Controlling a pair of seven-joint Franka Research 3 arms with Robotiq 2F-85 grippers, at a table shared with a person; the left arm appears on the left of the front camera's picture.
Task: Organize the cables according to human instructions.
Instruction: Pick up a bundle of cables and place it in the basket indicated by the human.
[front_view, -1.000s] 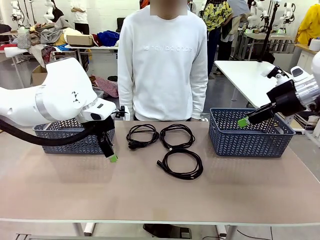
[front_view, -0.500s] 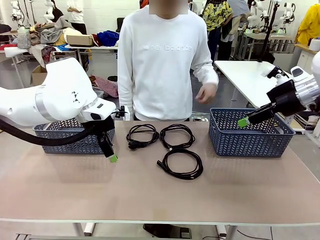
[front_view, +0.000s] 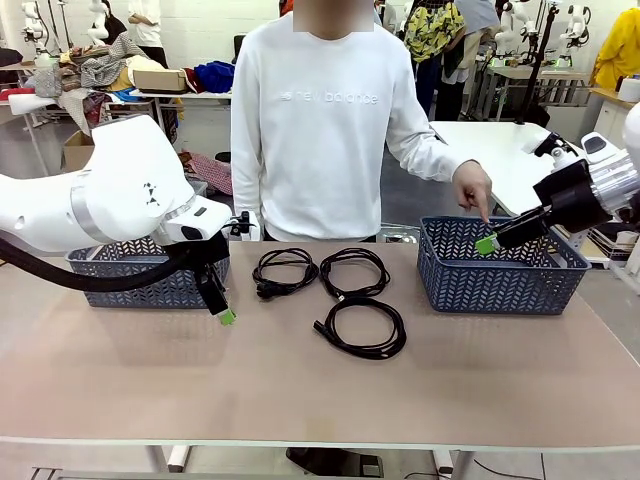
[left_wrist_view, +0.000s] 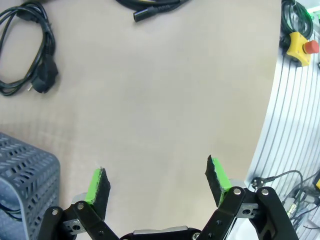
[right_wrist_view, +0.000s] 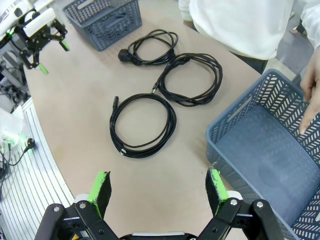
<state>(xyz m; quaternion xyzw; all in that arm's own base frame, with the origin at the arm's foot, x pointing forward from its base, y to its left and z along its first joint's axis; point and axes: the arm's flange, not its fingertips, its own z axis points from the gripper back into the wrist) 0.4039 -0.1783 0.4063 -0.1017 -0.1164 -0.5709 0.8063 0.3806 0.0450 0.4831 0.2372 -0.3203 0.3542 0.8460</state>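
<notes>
Three coiled black cables lie mid-table: one at the far left (front_view: 285, 272) (right_wrist_view: 150, 47), one beside it (front_view: 354, 272) (right_wrist_view: 190, 80), one nearer me (front_view: 362, 327) (right_wrist_view: 142, 125). My left gripper (front_view: 224, 312) (left_wrist_view: 157, 182) hangs open and holds nothing, over bare table in front of the left basket (front_view: 140, 280); a cable (left_wrist_view: 25, 50) lies ahead of it. My right gripper (front_view: 487, 243) (right_wrist_view: 157, 192) is open and holds nothing above the near-left rim of the right basket (front_view: 500, 275) (right_wrist_view: 260, 150). The person's hand (front_view: 472, 190) (right_wrist_view: 310, 95) points a finger down into that basket.
The person stands at the far edge between the two blue-grey baskets. A yellow box with a red button (left_wrist_view: 300, 42) sits on the ribbed metal strip past the table's near edge. Wide bare tabletop lies in front of the cables.
The person's hand has come up from the side, swung right, and now points down into the right basket. Both arms and the cables have stayed still.
</notes>
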